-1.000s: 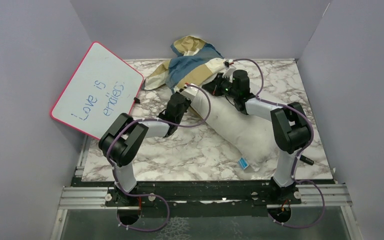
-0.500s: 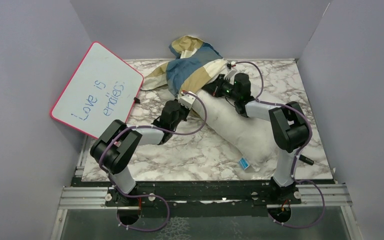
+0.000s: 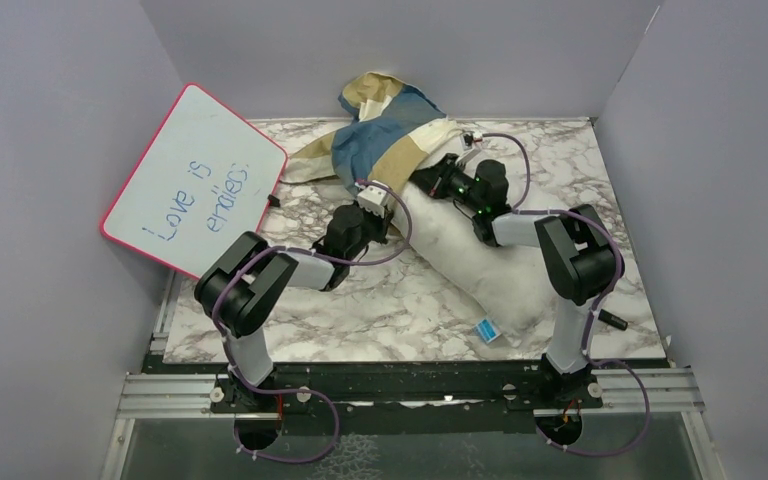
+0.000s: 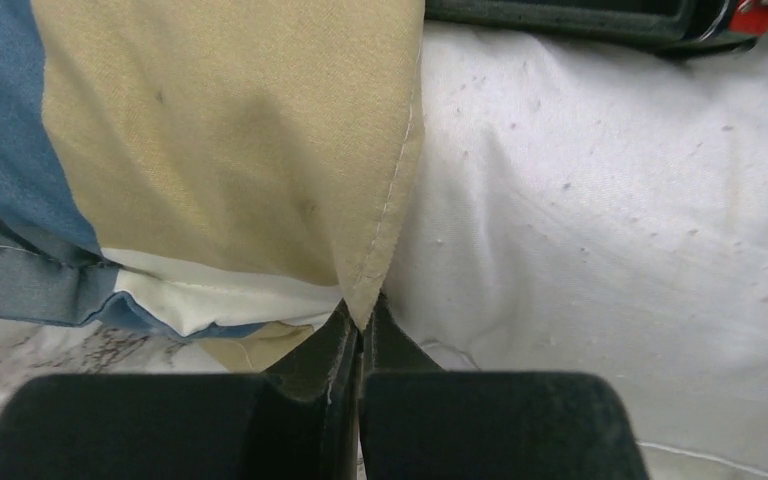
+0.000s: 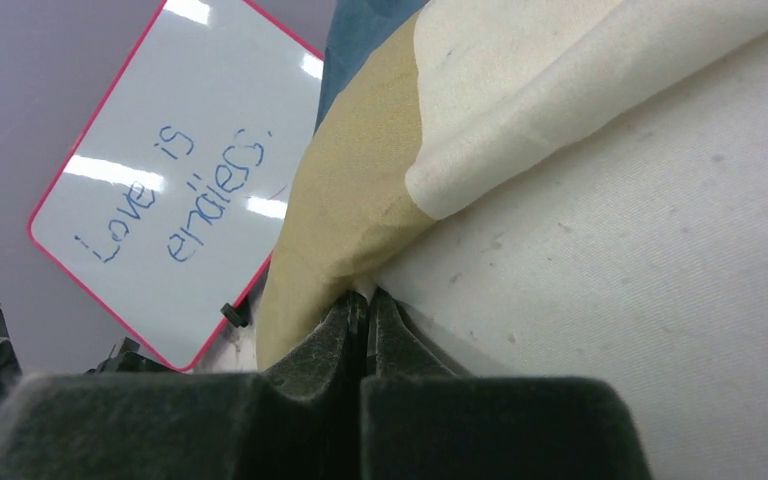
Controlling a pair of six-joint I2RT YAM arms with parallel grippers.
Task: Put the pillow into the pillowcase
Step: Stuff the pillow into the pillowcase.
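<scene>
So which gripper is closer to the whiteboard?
Left. The left gripper pinches the pillowcase on the side toward the whiteboard; the right gripper pinches it a little farther away, on top of the pillow.

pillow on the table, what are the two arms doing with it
Two robot arms are fitting the checked pillowcase over the white pillow. The left gripper and the right gripper are each shut on the pillowcase's open hem, the left at the pillow's left edge, the right on top of the pillow. Only the pillow's far end is inside; most of it lies bare on the marble table.

Both shut: left tool (image 4: pixel 360 322), right tool (image 5: pixel 365 302)
</scene>
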